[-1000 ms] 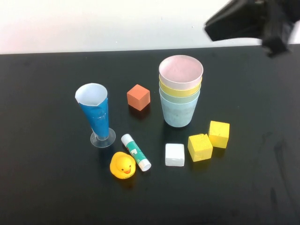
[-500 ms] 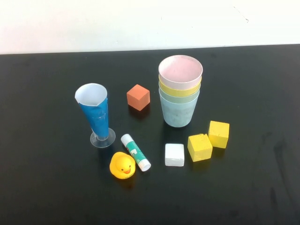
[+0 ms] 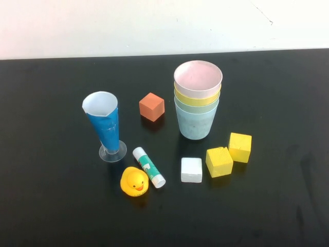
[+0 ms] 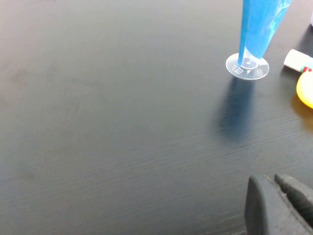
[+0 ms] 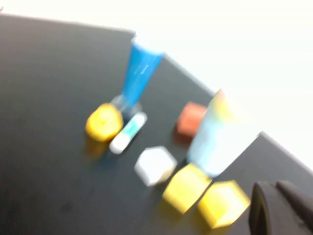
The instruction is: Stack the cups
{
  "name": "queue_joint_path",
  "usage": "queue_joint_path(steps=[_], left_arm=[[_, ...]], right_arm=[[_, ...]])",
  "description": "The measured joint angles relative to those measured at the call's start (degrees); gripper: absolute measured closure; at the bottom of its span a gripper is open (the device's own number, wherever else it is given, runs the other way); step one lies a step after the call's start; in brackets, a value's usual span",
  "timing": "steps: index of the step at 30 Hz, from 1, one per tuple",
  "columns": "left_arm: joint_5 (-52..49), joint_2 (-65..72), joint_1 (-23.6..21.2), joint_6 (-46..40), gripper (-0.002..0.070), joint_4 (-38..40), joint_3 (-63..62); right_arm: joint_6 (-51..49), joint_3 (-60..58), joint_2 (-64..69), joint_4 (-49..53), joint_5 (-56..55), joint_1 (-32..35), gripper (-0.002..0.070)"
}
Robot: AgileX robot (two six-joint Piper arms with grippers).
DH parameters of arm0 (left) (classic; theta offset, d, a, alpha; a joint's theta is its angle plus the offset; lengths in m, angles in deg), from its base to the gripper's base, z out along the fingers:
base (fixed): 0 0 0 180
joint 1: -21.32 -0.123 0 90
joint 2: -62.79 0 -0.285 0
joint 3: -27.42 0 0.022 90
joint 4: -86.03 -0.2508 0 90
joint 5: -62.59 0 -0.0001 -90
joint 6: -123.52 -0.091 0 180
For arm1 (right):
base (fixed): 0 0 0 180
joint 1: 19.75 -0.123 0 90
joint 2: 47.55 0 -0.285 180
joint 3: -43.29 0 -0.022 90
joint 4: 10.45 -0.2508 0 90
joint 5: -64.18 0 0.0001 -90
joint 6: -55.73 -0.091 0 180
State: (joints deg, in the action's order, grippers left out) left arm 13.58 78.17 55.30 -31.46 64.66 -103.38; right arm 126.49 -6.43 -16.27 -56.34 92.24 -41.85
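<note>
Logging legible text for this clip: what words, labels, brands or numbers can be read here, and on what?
None can be read.
glue stick: green and white label print, too small to read.
blue glass: embossed marks on its clear foot in the left wrist view, unreadable.
stacked cups, blocks, duck: plain.
Left gripper and right gripper show only at wrist-view edges.

Cups (image 3: 198,100) nested, blocks (image 3: 229,154) in front

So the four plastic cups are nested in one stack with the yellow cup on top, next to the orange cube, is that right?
Not quite. The high view shows the pale pink cup on top of the stack; the yellow cup sits just under it, then mint green, then light blue. The orange cube is beside it. Neither gripper appears there; each wrist view shows only a fingertip.
</note>
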Motion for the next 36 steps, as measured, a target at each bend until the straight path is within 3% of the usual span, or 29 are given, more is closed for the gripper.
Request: queue_joint_path(steps=[5, 14, 17, 21, 23, 25, 28, 32, 36], left_arm=[[0.0, 0.0, 0.0, 0.0, 0.0676, 0.0, 0.0], [0.0, 0.0, 0.0, 0.1, 0.0676, 0.2, 0.0], [0.0, 0.0, 0.0, 0.1, 0.0676, 0.2, 0.0], [0.0, -0.1, 0.0, 0.1, 0.0676, 0.2, 0.0], [0.0, -0.1, 0.0, 0.1, 0.0676, 0.2, 0.0], [0.0, -0.1, 0.0, 0.1, 0.0676, 0.2, 0.0], [0.0, -0.1, 0.0, 0.1, 0.0676, 0.2, 0.0], [0.0, -0.1, 0.0, 0.1, 0.0676, 0.2, 0.0], [0.0, -0.1, 0.0, 0.1, 0.0676, 0.2, 0.0]], right_arm=[[-0.6, -6.7, -0.2, 0.5, -3.1, 0.0, 0.0678], [-2.2, -15.4, -0.2, -2.9, -19.9, 0.0, 0.0678], [-8.5, -17.7, -1.6, -2.4, -20.6, 0.0, 0.0678], [-34.2, -19.9, -7.2, 17.6, -20.0, 1.0, 0.0678], [-50.6, -20.4, -10.2, 30.1, -16.5, 3.2, 0.0678], [-60.7, -20.6, -13.2, 40.3, -11.8, 6.5, 0.0678], [-65.1, -21.4, -16.7, 47.1, -9.1, 12.8, 0.0678], [-63.4, -24.6, -22.1, 48.7, -11.9, 20.3, 0.0678], [-62.8, -28.6, -23.9, 48.5, -15.5, 23.0, 0.0678]])
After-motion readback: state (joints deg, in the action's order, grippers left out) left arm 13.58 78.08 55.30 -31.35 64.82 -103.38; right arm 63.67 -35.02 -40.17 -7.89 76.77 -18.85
